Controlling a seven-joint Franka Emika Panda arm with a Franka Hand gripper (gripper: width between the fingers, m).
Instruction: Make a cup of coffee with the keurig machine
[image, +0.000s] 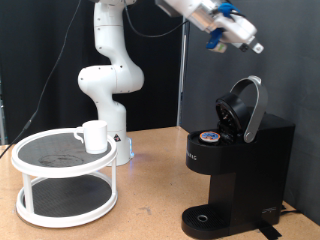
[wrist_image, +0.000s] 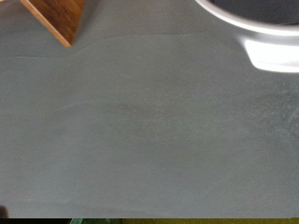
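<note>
Keurig machine (image: 235, 160) lid up, pod (image: 209, 137) inside; jaws raised above it, spread unclear, holding nothing visible

Dark backdrop curtain (image: 40, 60) behind my workspace, black cable (image: 64, 45) hanging down it. Wooden tabletop (image: 150, 195), light brown, evenly lit. My wrist view: plain grey wall (wrist_image: 140, 131), wooden corner (wrist_image: 56, 19) at edge.

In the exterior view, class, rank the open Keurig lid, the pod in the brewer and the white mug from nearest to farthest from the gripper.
From the gripper, top right:
1. Keurig lid, raised open, just below it.
2. Pod, seated in the brewer, lower and further left.
3. White mug, on the round rack, far left.
</note>
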